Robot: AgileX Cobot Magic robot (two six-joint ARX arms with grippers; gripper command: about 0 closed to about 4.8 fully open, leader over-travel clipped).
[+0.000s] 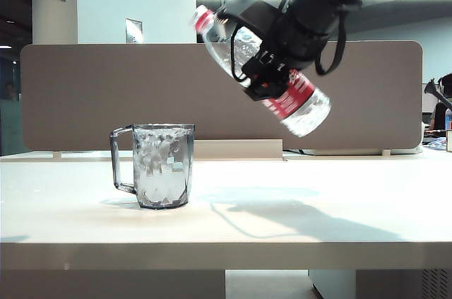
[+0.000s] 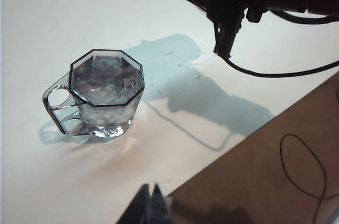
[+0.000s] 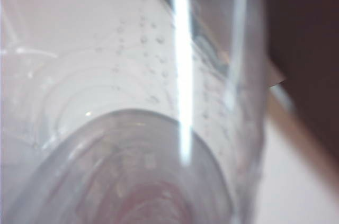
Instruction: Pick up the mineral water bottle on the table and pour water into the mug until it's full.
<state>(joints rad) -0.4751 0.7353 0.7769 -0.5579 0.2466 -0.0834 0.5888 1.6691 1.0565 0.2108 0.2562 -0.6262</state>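
Since the mug (image 1: 163,165) already looks full of water (image 2: 106,78), the mineral water bottle (image 1: 263,71) is held clamped in the right gripper (image 1: 272,66), tilted neck-up above and beside the mug, while the left gripper (image 2: 151,203) is kept pressed together nearby.

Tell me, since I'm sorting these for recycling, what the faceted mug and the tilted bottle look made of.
The smoky-grey faceted transparent mug looks like glossy moulded plastic, with crisp flat facets and a thin rim, though glass cannot be excluded. The tall clear red-labelled bottle, held tilted above the table in the right claw, looks like thin clear plastic: ribbed walls, droplets inside and a wrapped printed label.
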